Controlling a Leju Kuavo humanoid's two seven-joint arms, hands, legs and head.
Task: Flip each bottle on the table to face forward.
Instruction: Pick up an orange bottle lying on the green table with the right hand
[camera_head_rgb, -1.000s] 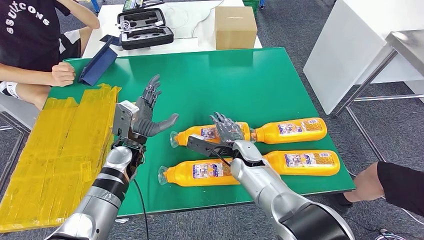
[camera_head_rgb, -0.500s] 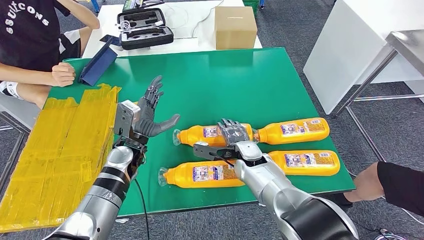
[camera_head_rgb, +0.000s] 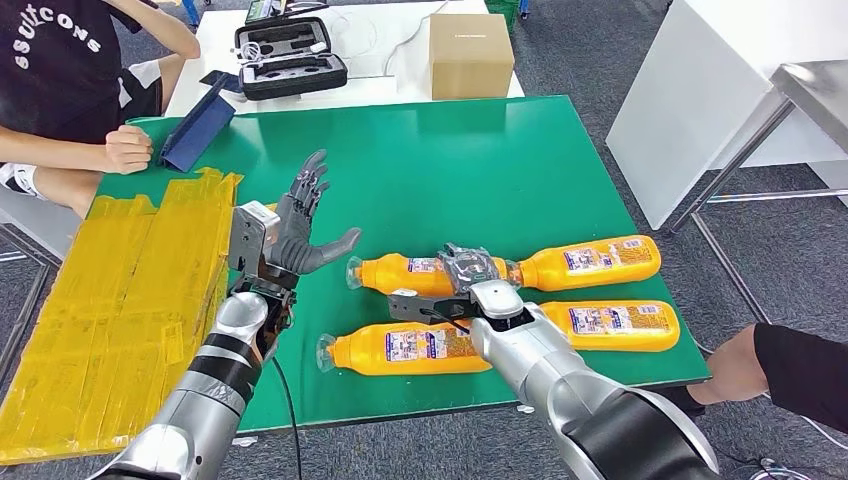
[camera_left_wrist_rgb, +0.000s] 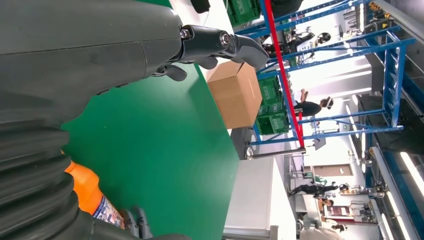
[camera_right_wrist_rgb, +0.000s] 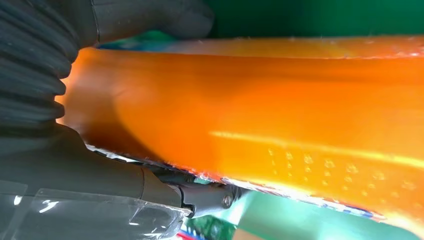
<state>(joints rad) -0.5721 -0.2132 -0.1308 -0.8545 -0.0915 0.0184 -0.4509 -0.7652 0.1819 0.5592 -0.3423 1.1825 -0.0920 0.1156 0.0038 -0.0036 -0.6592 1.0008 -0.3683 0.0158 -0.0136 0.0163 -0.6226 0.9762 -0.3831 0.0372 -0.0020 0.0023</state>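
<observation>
Bottles (camera_head_rgb: 600, 262): 4 lying on 1 table (camera_head_rgb: 470, 170).

far table half: bare green tabletop (camera_head_rgb: 470, 150) from the bottle rows to the far edge, open for a hand
4 orange plastic bottles: lying in 2 rows near the front edge; far-left bottle (camera_head_rgb: 415, 272), far-right bottle (camera_head_rgb: 590, 262), near-left bottle (camera_head_rgb: 400, 350), near-right bottle (camera_head_rgb: 610, 326)
gap between rows: narrow green strip, taken at its middle by the right hand (camera_head_rgb: 462, 285) wrapped over the far-left bottle
left side: left hand (camera_head_rgb: 300, 225) raised, fingers spread, just left of the far-left bottle's cap
left edge: wrinkled yellow taped sheet (camera_head_rgb: 120, 300) flat; blue flat case (camera_head_rgb: 197, 130) at far-left corner, a person's fist (camera_head_rgb: 125, 148) beside it
right front: another person's leg (camera_head_rgb: 780, 365) near the table corner
</observation>
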